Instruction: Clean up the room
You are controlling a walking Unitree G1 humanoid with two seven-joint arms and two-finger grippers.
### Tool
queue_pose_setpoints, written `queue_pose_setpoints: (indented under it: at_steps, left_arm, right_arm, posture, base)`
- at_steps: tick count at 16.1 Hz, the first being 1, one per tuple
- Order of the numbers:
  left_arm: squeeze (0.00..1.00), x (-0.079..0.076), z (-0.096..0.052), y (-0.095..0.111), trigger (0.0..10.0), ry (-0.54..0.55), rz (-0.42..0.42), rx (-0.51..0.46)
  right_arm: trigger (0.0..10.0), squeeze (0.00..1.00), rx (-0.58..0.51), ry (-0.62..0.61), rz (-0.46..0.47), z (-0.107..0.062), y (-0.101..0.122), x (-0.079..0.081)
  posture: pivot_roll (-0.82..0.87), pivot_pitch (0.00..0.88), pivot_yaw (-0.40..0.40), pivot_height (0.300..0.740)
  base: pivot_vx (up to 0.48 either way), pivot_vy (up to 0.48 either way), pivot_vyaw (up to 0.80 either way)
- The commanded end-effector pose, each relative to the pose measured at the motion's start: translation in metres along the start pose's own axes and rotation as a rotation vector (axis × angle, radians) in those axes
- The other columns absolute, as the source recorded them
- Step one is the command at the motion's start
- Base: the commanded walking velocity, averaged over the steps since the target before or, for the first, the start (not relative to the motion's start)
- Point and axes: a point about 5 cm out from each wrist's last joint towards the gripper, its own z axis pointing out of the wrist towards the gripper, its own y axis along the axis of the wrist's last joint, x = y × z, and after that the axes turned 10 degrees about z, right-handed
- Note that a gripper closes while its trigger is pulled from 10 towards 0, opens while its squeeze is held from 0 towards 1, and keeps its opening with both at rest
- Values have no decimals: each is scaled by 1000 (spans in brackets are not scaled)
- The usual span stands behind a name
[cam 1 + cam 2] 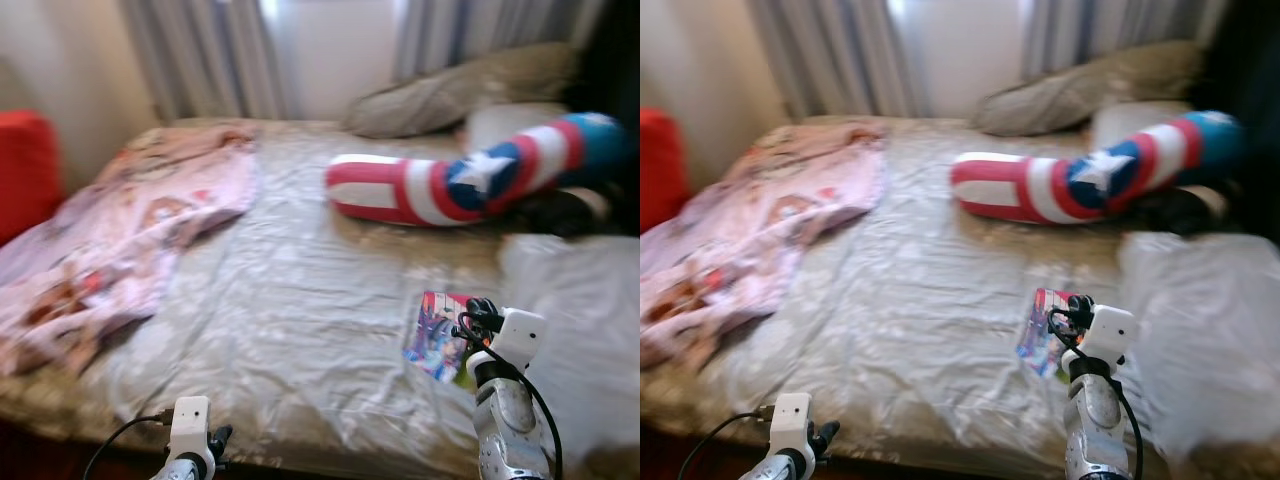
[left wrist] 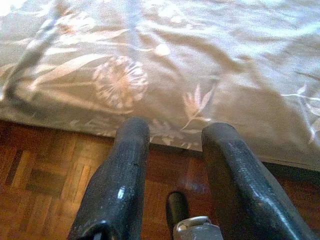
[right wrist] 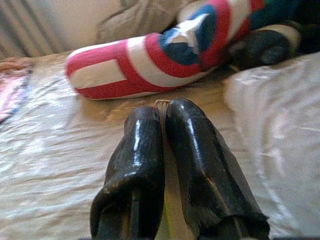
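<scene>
The robot stood at the foot of the bed point(image 1: 300, 330), and the tidying looked barely begun. Its right gripper point(image 3: 162, 112) was out over the sheet, fingers pressed together on the thin edge of something flat; from the head views that was the comic book point(image 1: 440, 335), colourful and held above the bedding beside the wrist. The book was already lifted clear of the sheet, though the pictures were blurred.

The left gripper point(image 2: 172, 135) hung low at the bed's near edge, its fingers spread apart with nothing between them, the wooden floor point(image 2: 45, 175) below and the leaf-print sheet just ahead.

As for what was left, plenty by my reckoning. A pink blanket point(image 1: 130, 230) lay rumpled across the bed's left side, partly slipping toward the edge. A long red, white and blue bolster point(image 1: 450, 185) with a star sat crooked across the upper right, near two pillows point(image 1: 450, 95) by the curtains. A pale bundle of bedding point(image 1: 585, 320) was heaped on the right. The sheet itself was wrinkled all over.

So the book seemed the first thing in hand; finding it a place, then straightening blanket, bolster and covers, all remained.
</scene>
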Motion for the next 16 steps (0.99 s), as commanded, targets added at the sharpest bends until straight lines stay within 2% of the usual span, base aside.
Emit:
queue_pose_setpoints:
  at_steps: [1, 16]
  left_arm:
    - [0, 5, -2, -4, 10000, 13, -11, 19]
    - [0, 3, -2, -4, 10000, 10, -14, 16]
  right_arm:
    - [10000, 0, -14, 16, 3, 4, 4, 6]
    - [10000, 0, -10, 14, -1, 3, 3, 4]
  posture:
    - [12, 0, 39, 740]
    - [9, 0, 38, 740]
  base:
    - [0, 0, -756]
    - [36, 0, -756]
